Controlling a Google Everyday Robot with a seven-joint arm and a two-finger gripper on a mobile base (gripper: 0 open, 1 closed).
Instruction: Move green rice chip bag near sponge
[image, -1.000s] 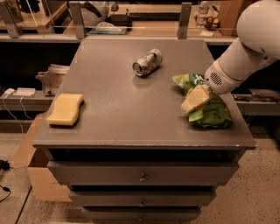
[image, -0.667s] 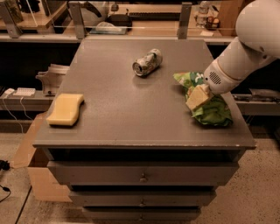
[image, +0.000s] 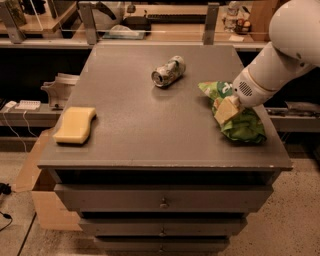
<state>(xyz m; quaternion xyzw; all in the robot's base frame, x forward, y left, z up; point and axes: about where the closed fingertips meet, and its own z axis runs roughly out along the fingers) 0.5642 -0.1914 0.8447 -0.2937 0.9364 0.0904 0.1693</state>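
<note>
The green rice chip bag lies crinkled at the right edge of the grey table, with one end pointing up-left toward the can. My gripper is down on the middle of the bag, touching it, and the white arm reaches in from the upper right and hides part of the bag. The pale yellow sponge lies flat near the table's front left corner, far from the bag.
A crushed silver can lies on its side at the back middle of the table. Shelving with clutter runs behind the table. A cardboard box stands on the floor at the left. Drawers face front.
My gripper has closed on the bag. The bag has shifted slightly; the sponge and the can have not moved.
</note>
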